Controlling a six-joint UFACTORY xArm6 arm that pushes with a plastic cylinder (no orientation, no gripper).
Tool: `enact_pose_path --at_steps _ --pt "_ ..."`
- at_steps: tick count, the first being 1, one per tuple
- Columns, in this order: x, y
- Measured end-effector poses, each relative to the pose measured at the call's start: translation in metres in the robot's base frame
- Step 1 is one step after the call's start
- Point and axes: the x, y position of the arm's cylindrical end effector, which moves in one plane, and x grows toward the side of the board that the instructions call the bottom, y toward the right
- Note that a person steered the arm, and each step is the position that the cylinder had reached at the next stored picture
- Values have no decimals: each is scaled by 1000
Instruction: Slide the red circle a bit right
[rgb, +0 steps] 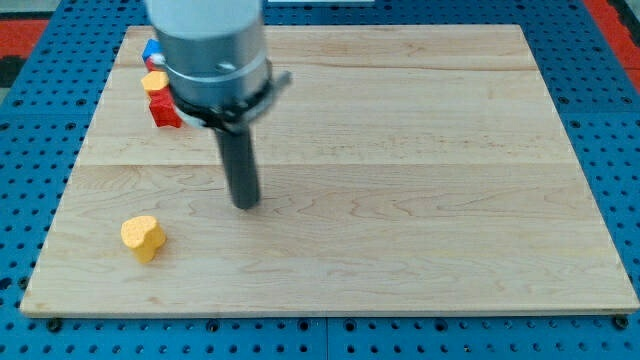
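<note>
My tip (245, 203) rests on the wooden board (420, 180), left of the middle. A red block (164, 111) lies near the view's top left, partly hidden behind the arm's grey body (208, 50); its shape cannot be made out. The tip is below and to the right of it, apart from it. A yellow block (154, 82) sits just above the red one, and a blue block (152, 50) above that, both partly hidden.
A yellow heart-shaped block (143, 237) lies near the view's bottom left, left of and below the tip. The board sits on a blue perforated table (30, 200).
</note>
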Motion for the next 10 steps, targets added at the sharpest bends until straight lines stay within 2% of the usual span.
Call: enact_pose_path --at_steps 2,4,5,7,8,9,10 --pt "-27 -148" --pt "-28 -149" --pt "-56 -171" --pt "-116 -173" --pt "-136 -168" --pt "-178 -134" --pt "-196 -133"
